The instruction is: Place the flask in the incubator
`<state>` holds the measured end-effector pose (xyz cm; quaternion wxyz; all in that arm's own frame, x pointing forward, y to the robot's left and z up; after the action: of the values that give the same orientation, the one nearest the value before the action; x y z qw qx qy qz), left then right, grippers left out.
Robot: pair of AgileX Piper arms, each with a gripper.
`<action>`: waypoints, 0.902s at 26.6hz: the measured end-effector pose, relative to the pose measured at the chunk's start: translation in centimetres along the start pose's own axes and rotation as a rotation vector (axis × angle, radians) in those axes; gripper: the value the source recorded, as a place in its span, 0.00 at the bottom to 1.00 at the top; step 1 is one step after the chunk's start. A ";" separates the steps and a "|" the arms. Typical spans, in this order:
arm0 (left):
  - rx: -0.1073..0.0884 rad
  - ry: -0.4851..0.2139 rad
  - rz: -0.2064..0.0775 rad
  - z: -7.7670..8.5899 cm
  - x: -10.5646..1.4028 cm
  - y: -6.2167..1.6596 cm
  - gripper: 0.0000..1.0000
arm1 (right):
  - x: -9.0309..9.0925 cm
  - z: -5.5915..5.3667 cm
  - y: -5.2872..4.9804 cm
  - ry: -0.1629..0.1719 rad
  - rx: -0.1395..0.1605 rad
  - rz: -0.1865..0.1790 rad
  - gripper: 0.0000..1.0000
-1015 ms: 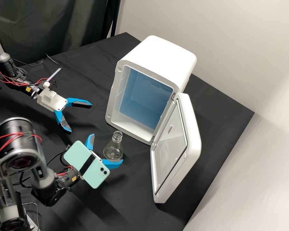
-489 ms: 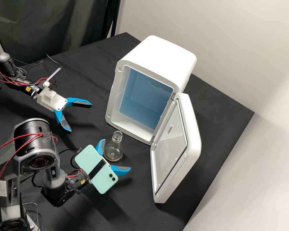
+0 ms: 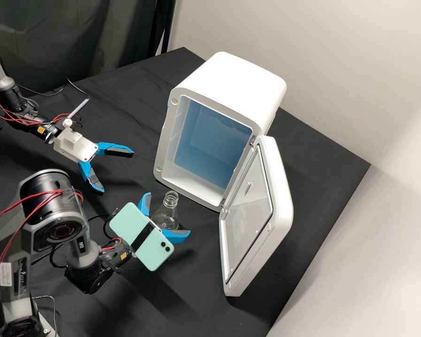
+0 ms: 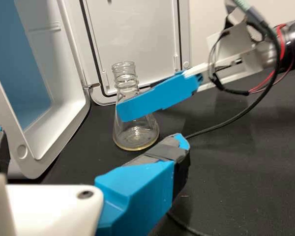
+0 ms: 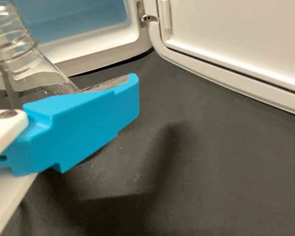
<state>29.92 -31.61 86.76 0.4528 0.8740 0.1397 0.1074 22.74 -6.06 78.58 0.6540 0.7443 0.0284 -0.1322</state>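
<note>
A clear, empty conical flask (image 3: 166,213) stands upright on the black bench just in front of the white incubator (image 3: 229,89). The incubator's door (image 3: 259,210) hangs open to the right, showing a blue interior (image 3: 206,145). My right gripper (image 3: 163,216) is open and straddles the flask, its fingers not yet gripping the glass. My left gripper (image 3: 114,171) is open and holds nothing, a short way to the left of the flask. Its wrist view looks at the flask (image 4: 135,135) with the right arm's finger (image 4: 157,96) across it.
A mint-green phone-like device (image 3: 140,236) is strapped on the right wrist. Red wires and a thin rod (image 3: 77,110) lie at the far left. The bench ends at its right edge (image 3: 332,234), close behind the open door. Free bench lies in front of the door.
My right gripper has moved forward toward the incubator, so the flask now sits deeper between its fingers. The left arm, the flask and the incubator have stayed in place.
</note>
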 end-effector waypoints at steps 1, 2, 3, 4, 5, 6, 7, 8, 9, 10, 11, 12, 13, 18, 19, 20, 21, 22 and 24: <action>0.000 0.000 0.000 0.0 0.0 0.00 1.00 | 0.3 0.0 -0.1 -0.002 -0.005 -0.003 1.00; 0.000 0.000 0.000 0.0 0.0 0.00 1.00 | 0.7 0.1 -0.3 -0.007 -0.007 -0.006 1.00; 0.000 0.000 0.000 0.0 0.0 0.00 1.00 | 0.9 0.1 -0.4 -0.009 -0.012 -0.010 1.00; 0.000 0.000 0.000 0.0 0.0 0.00 1.00 | 1.1 0.2 -0.4 -0.012 -0.024 -0.009 1.00; 0.000 0.000 0.000 0.0 0.0 0.00 1.00 | 1.2 0.4 -0.5 -0.017 -0.025 -0.010 1.00; 0.000 0.000 0.000 0.0 0.0 0.00 1.00 | 1.3 0.4 -0.4 -0.019 -0.029 -0.009 1.00; 0.000 0.000 0.000 0.0 0.0 0.00 1.00 | 1.4 0.5 -0.5 -0.023 -0.026 -0.008 1.00; 0.000 0.000 0.000 0.0 0.0 0.00 1.00 | 1.4 0.6 -0.5 -0.026 -0.026 -0.009 1.00; 0.000 0.000 0.000 0.0 0.0 0.00 1.00 | 1.6 0.7 -0.5 -0.029 -0.034 -0.009 1.00; 0.000 0.000 0.000 0.0 0.0 0.00 1.00 | 1.6 0.8 -0.5 -0.032 -0.038 -0.012 1.00; 0.000 -0.002 0.000 0.1 0.0 -0.01 1.00 | 1.7 0.8 -0.5 -0.032 -0.041 -0.012 1.00; 0.000 -0.002 0.000 0.1 0.0 -0.01 1.00 | 1.8 1.0 -0.5 -0.038 -0.044 -0.012 1.00; 0.001 -0.003 0.000 0.1 0.0 -0.01 1.00 | 1.9 1.1 -0.3 -0.039 -0.051 -0.006 1.00; 0.002 -0.007 -0.001 0.2 0.0 -0.03 1.00 | 2.3 1.1 0.3 -0.029 -0.065 0.017 1.00; 0.003 -0.009 -0.002 0.2 0.0 -0.03 1.00 | 2.4 1.0 0.3 -0.027 -0.067 0.019 1.00; 0.003 -0.009 -0.002 0.2 0.0 -0.03 1.00 | 2.5 1.1 0.4 -0.029 -0.065 0.024 1.00; 0.003 -0.009 -0.002 0.2 0.0 -0.03 1.00 | 2.6 1.1 0.5 -0.032 -0.064 0.028 1.00; 0.003 -0.009 -0.002 0.2 0.0 -0.03 1.00 | 2.7 1.2 0.5 -0.037 -0.061 0.032 1.00; 0.003 -0.009 -0.002 0.2 0.0 -0.03 1.00 | 3.0 1.3 0.6 -0.038 -0.060 0.034 1.00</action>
<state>30.01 -31.75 86.62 0.4520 0.8752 0.1385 0.1030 25.52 -7.84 78.28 0.6786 0.7221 0.0072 -0.1344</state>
